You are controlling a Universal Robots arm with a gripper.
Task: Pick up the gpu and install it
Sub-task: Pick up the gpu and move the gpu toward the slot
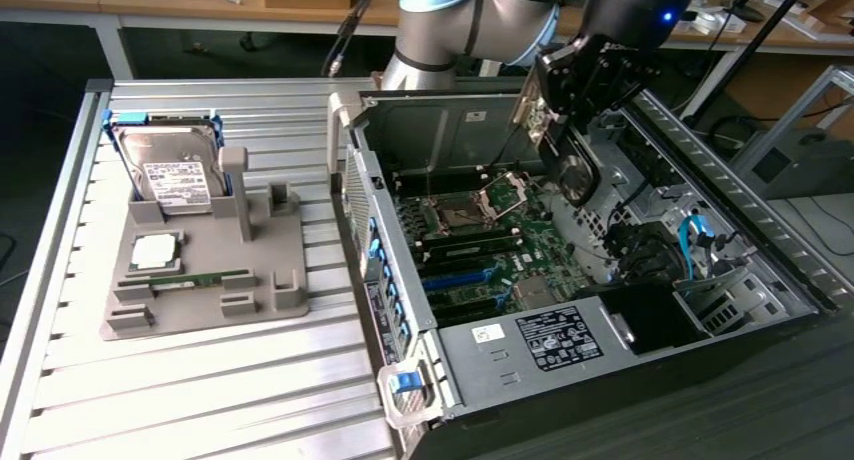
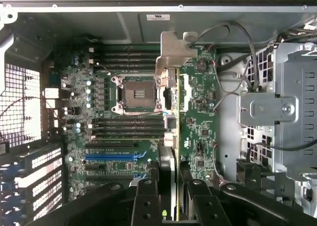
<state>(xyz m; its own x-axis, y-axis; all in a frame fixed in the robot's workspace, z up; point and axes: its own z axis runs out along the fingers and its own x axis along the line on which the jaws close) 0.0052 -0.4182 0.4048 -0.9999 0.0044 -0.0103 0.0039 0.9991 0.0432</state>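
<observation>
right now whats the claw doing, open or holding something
claw: closed on the graphics card, holding it edge-on over the open computer case

**Desk:** Where is the way into the open grey metal computer case (image 1: 461, 370)?

**Photographer:** Straight down through its open side, over the green motherboard (image 1: 534, 250). There the black two-finger gripper (image 2: 171, 186) clamps the thin black gpu card (image 1: 571, 168).

**Desk:** What hems it in?

**Photographer:** In the exterior view, the grey sheet-metal rear wall (image 1: 441, 125) stands at the card's ten o'clock. The silver perforated drive cage (image 2: 277, 107) and loose grey cables (image 2: 233, 72) stand at four o'clock. Bare slatted metal table (image 1: 267, 420) lies at eight o'clock.
</observation>
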